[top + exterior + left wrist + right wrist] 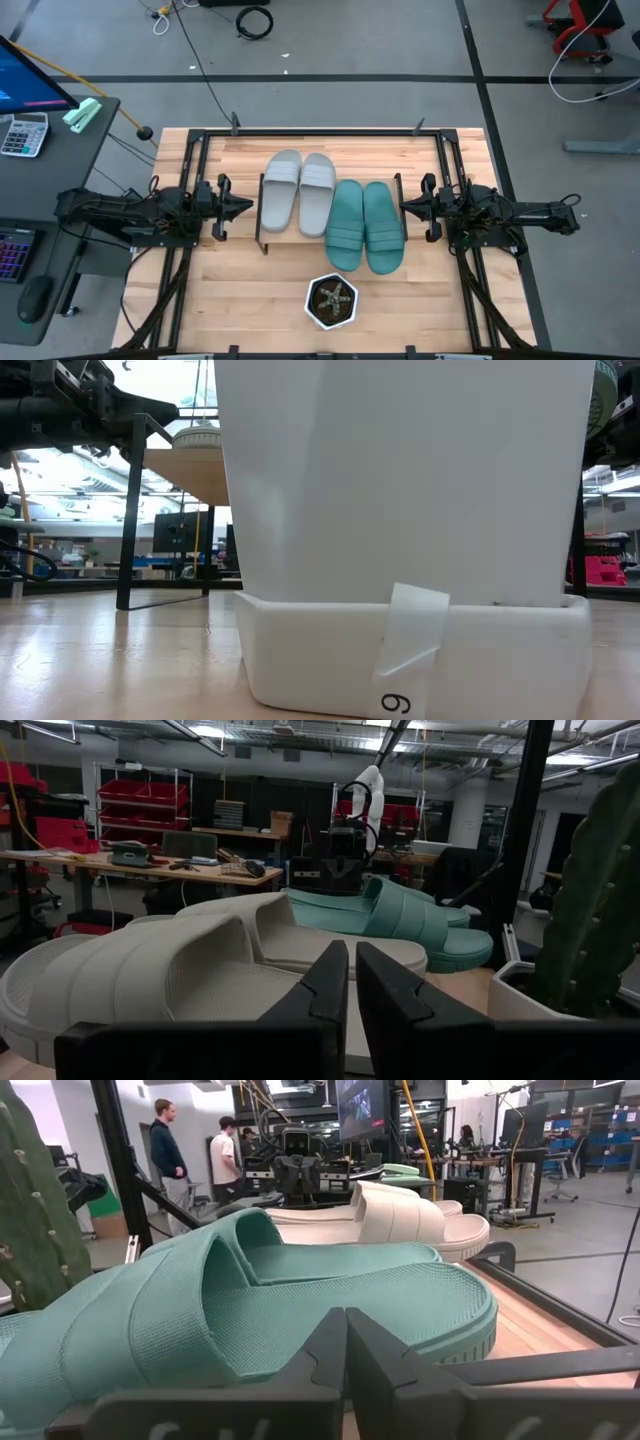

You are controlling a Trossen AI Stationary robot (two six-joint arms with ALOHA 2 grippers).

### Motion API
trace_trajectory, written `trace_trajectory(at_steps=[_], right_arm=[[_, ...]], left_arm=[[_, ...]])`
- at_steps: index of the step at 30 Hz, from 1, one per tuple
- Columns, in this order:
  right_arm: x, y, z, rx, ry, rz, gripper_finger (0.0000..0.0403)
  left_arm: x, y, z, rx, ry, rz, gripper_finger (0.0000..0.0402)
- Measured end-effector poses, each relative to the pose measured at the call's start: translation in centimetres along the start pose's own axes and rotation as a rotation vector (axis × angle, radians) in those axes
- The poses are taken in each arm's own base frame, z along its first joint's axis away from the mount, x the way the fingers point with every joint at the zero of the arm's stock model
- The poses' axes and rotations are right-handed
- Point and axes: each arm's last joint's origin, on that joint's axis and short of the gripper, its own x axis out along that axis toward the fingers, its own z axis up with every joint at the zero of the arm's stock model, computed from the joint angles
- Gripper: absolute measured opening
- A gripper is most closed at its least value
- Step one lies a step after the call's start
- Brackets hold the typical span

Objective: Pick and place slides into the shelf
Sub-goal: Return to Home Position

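- Your surface (200, 300) carries the shelf (262, 215) at its middle.
- Four slides lie on the shelf, the grey pair (298, 193) beside the teal pair (362, 225).
- Your left gripper (245, 207) and right gripper (405, 207) reach level toward the shelf's opposite ends, jaws pressed together.

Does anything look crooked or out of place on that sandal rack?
Slightly: the teal slides sit nearer the potted plant than the grey slides, so the pairs are out of line on the shelf. Nothing spilled or damaged. Left hand and right hand wait beside it.
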Motion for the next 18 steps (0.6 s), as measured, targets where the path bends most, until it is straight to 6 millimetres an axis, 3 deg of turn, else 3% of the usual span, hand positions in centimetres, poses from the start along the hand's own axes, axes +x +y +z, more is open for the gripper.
trace_trajectory(at_steps=[18], right_arm=[[0.0, 0.0, 0.01, 0.0, 0.0, 0.0, 0.0015]], left_arm=[[0.0, 0.0, 0.0, 0.0, 0.0, 0.0, 0.0028]])
